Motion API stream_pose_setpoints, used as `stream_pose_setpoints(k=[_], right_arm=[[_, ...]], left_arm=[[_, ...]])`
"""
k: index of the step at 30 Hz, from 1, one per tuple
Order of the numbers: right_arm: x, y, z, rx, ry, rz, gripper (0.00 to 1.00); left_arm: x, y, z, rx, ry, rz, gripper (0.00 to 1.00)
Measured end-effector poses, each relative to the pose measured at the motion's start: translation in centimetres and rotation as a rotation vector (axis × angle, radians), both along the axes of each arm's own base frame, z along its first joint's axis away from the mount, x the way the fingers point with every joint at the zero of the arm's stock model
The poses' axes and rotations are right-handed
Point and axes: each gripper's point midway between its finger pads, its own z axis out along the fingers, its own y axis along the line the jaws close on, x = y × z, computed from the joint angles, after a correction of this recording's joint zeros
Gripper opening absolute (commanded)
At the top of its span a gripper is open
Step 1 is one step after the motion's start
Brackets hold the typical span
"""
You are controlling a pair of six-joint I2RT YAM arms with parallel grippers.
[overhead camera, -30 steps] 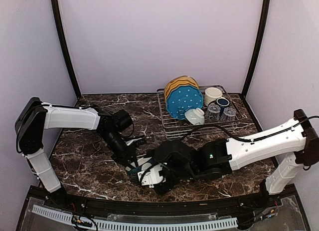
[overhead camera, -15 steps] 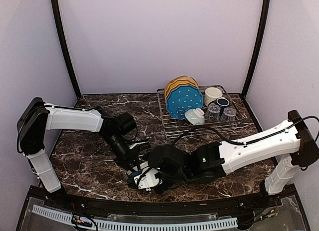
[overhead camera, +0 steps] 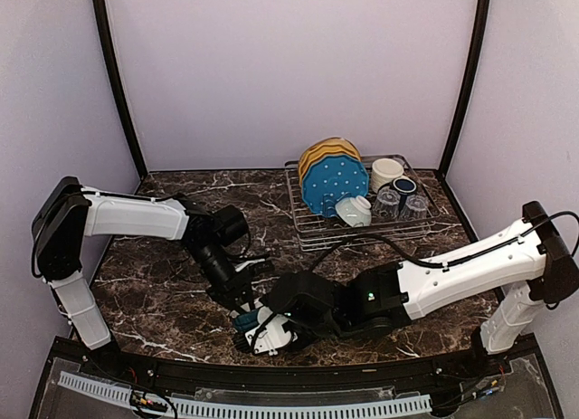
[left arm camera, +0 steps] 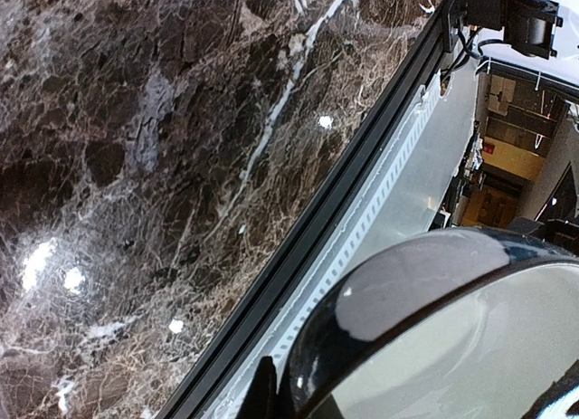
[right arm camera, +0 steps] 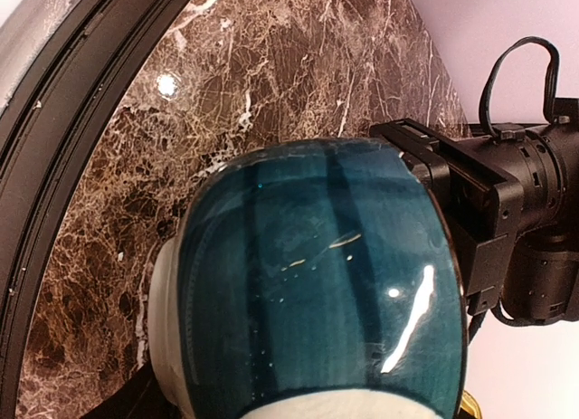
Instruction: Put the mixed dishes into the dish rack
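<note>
Pale lilac walls close in the back and both sides. Dark curved poles rise from the surface's far corners. The surface is glossy brown marble veined white, catching small bright glints. A black rail and a white slotted strip run along its near edge.
</note>
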Motion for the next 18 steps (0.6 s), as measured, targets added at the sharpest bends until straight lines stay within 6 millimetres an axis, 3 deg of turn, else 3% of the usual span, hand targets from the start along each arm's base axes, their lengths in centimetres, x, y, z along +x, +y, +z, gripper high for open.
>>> stream_pose_setpoints(k=[6,10,18], right_arm=[[-0.05,-0.10,-0.18,0.005,0.002,0.000,0.36],[-0.02,-0.40,-0.05,0.014,0.009,-0.011,0.32],[-0.20,-0.75,0.05,0.029,0.039,-0.028,0.28]], left_arm=[[0.04,-0.06,-0.17,0.003,0.004,0.000,0.08],[0.01,-0.31,0.13,-0.010,0.010,-0.003,0.30],[0.19,-0.59,0.45,-0.025,0.005,-0.003,0.59]])
